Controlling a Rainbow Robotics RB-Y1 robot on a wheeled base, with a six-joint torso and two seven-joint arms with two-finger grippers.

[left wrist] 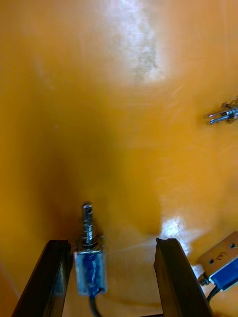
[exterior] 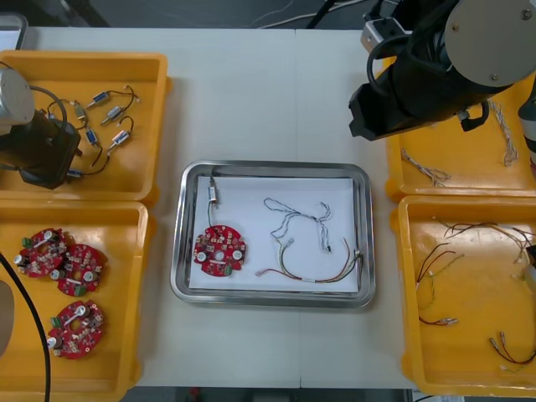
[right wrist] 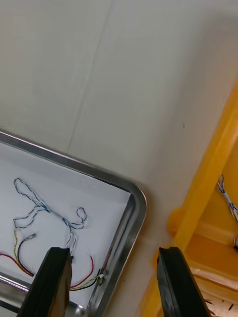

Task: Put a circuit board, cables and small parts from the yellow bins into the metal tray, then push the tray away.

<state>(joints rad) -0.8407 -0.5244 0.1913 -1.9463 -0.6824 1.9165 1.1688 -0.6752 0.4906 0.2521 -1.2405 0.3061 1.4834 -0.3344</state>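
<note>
The metal tray (exterior: 272,297), white inside, holds a round red circuit board (exterior: 220,249), a small metal part (exterior: 213,193), a twisted blue and white cable (exterior: 297,219) and a red and yellow cable (exterior: 318,272). My left gripper (left wrist: 112,242) is low in the far left yellow bin (exterior: 84,63) and open. A blue-bodied small metal part (left wrist: 90,255) lies between its fingers, close to one finger (left wrist: 54,277). My right gripper (right wrist: 113,250) hangs open above the tray's far right corner (right wrist: 134,208), with nothing between its fingers.
Several more small metal parts (exterior: 109,117) with black leads lie in the far left bin. The near left bin (exterior: 126,293) holds three circuit boards (exterior: 63,264). At the right, the far bin (exterior: 402,180) holds twisted cables, and the near bin (exterior: 406,285) red and black cables.
</note>
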